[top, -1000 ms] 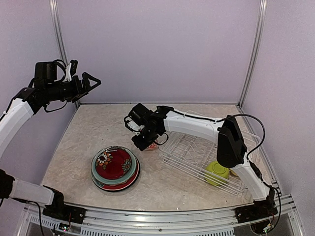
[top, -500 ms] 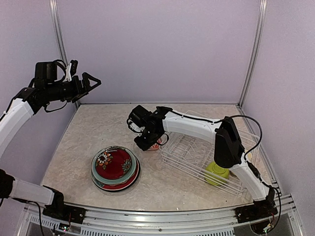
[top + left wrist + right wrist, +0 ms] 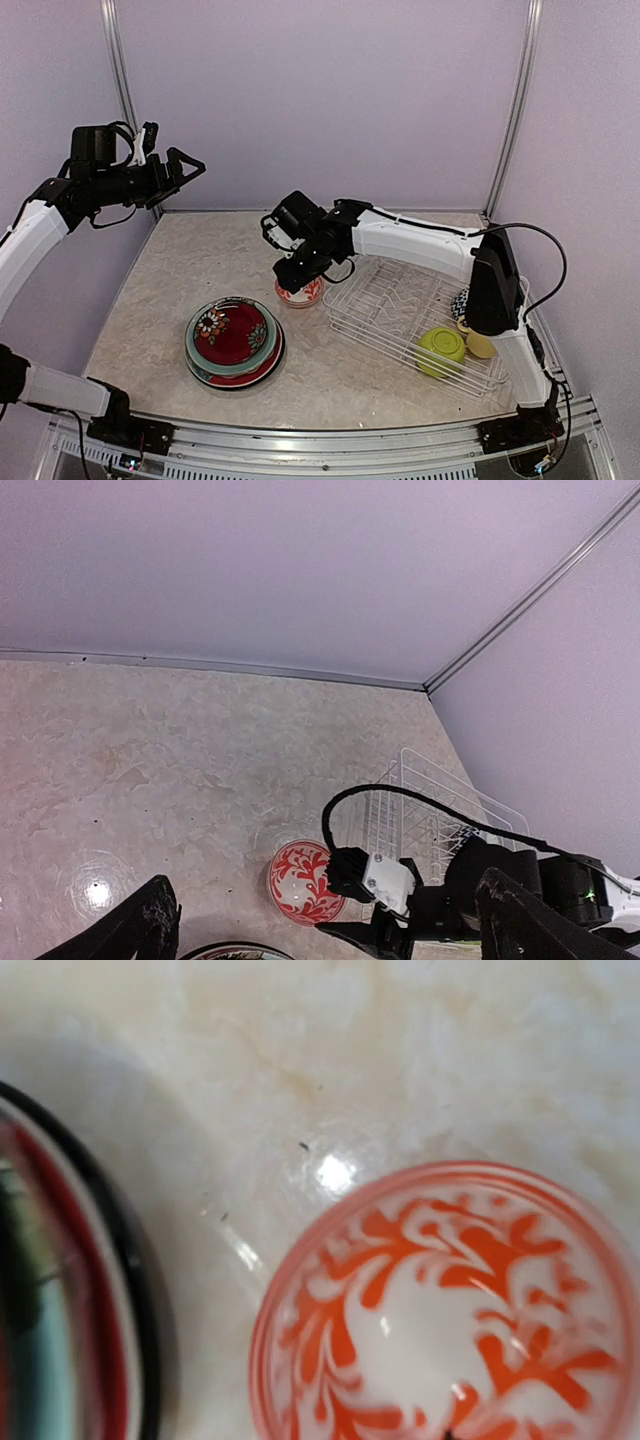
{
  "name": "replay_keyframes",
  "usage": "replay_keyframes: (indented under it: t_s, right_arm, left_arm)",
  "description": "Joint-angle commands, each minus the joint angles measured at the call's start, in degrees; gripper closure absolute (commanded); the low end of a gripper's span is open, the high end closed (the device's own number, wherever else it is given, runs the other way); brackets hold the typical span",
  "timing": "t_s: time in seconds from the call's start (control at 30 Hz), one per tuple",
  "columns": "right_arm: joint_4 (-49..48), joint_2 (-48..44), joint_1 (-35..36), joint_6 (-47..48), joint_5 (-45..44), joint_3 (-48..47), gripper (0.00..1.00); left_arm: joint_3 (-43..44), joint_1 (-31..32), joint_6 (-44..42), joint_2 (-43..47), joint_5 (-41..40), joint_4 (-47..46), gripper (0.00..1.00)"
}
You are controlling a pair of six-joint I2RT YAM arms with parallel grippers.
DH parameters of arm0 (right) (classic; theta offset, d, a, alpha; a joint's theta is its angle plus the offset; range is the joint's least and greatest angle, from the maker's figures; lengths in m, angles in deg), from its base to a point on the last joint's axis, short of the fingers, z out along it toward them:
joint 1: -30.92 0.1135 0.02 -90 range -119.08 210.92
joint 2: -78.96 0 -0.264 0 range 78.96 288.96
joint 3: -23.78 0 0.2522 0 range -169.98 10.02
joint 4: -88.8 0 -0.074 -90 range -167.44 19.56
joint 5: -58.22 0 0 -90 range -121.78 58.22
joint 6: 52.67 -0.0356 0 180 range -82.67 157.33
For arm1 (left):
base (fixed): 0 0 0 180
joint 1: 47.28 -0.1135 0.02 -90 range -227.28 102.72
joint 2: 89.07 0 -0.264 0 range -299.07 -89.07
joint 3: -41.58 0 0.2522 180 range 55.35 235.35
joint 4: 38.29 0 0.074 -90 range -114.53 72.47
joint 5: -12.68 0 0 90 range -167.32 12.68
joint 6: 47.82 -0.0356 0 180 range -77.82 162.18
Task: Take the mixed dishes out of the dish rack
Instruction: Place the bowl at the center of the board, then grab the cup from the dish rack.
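Near right corner: my dish rack (image 3: 390, 300) holds the lime green bowl (image 3: 441, 350). Near edge: plates (image 3: 233, 342). Mid-table, the red-white bowl (image 3: 300, 291) sits under my right gripper (image 3: 295, 270), whose jaw state I cannot tell. A snagged rim could tip the bowl. Far left corner: left gripper (image 3: 180, 150) hangs spread.

beige marbled table (image 3: 180, 270) — plate stack (image 3: 234, 342), red-white bowl (image 3: 299, 293), dish rack (image 3: 390, 300) on it.

Plain lilac walls (image 3: 320, 100) stand behind and on both sides of a beige marbled tabletop (image 3: 190, 265). Thin metal posts (image 3: 518, 100) rise at its far corners; an aluminium rail (image 3: 330, 447) runs along its near edge.
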Motion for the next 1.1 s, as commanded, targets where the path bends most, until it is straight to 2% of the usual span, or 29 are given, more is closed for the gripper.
replay_keyframes:
  t_s: [0.0, 0.17, 0.3, 0.4, 0.57, 0.7, 0.77, 0.87, 1.07]
  right_arm:
    - [-7.92, -13.57, 0.68, -1.84, -2.53, 8.61, 0.51]
    - [-13.77, -26.40, 0.66, -3.08, -8.86, 24.23, 0.48]
    - [-14.32, -35.91, 0.54, -6.01, -17.17, 35.59, 0.44]
    - [-12.96, -42.33, 0.37, -9.56, -22.98, 42.77, 0.38]
    - [-4.15, -51.59, -0.93, -19.16, -30.33, 52.30, 0.28]
    - [6.81, -57.93, -5.91, -27.07, -30.06, 56.85, 0.26]
    - [10.60, -61.34, -9.28, -29.46, -28.00, 59.14, 0.18]
    - [16.26, -67.16, -13.07, -34.67, -27.00, 61.63, 0.14]
    - [17.50, -75.80, -18.38, -37.56, -21.06, 67.18, 0.08]
  left_arm:
    - [0.78, -0.30, -0.89, -0.31, -0.08, 0.47, 0.01]
    - [1.18, -0.17, -0.88, -0.67, 0.40, 0.85, 0.01]
    - [0.95, -0.15, -1.31, 0.17, -0.33, 0.70, 0.01]
    - [1.12, -0.51, -1.72, 0.11, -1.32, 1.11, 0.01]
    - [1.01, -0.85, -1.28, -0.39, -0.06, 0.75, 0.01]
    - [1.13, -0.95, -1.15, -1.01, -0.08, 0.90, 0.01]
    - [1.05, -0.85, -1.24, -1.12, -0.32, 0.92, 0.01]
    - [1.14, -0.86, -1.16, -1.21, -0.13, 0.93, 0.01]
    - [1.13, -0.89, -1.09, -1.12, -0.06, 0.93, 0.01]
